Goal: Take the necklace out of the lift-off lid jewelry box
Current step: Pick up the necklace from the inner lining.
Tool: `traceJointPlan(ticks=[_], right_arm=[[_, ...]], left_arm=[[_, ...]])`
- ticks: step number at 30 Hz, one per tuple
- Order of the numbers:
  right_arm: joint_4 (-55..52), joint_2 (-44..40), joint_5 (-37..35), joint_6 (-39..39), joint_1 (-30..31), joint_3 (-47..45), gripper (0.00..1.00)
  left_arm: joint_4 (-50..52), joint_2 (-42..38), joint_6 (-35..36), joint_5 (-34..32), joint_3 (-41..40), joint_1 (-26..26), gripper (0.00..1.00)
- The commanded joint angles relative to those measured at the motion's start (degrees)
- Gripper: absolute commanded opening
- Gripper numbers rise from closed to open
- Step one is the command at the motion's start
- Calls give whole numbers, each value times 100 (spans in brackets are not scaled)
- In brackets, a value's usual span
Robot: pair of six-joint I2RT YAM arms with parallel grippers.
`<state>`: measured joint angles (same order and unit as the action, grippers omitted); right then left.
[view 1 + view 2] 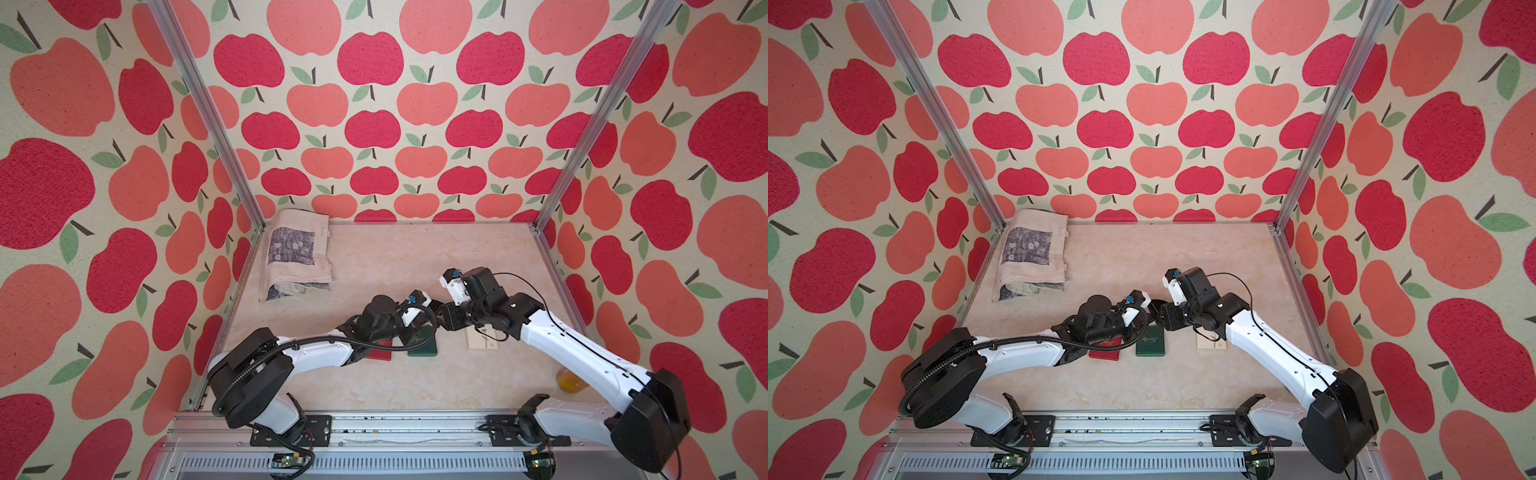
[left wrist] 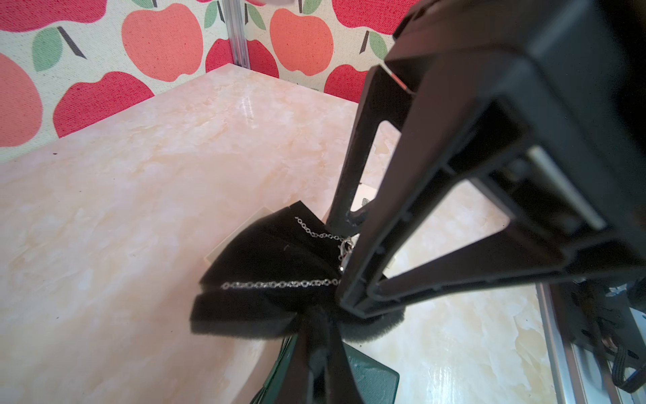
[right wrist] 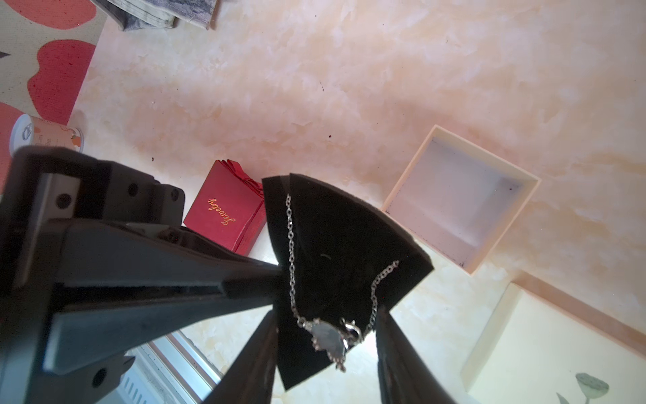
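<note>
**One high stereo pair and two wrist cameras in tight, all on the cream marble-look tabletop [image 1: 415, 257].**

The stereo head hangs high over the 6 o'clock edge, tilted down toward the apple-print back wall [image 1: 374, 124] at 12. Both top views take in the whole table almost alike, folded beige bundle with a grey printed panel [image 1: 295, 253] at 11 o'clock included. The left wrist camera sits close behind the left gripper [image 2: 316, 328], facing about 2 o'clock toward the corner aluminium post [image 2: 236, 35]. The right wrist camera peers past the right gripper [image 3: 327, 311] toward 10 o'clock. Both, very near, meet on the black foam pad [image 2: 258, 259] carrying the thin silver chain necklace [image 2: 279, 284].
</note>
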<state>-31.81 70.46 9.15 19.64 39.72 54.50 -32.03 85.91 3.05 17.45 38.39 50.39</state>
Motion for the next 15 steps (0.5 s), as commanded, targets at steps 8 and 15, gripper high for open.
traceJointPlan(ticks=[8,15], right_arm=[[131,176,188,70,6,-77,39],[127,198,191,61,4,-65,28]], left_arm=[[-176,-132,118,139,-68,34,0],[-169,-145,111,118,-99,33,0]])
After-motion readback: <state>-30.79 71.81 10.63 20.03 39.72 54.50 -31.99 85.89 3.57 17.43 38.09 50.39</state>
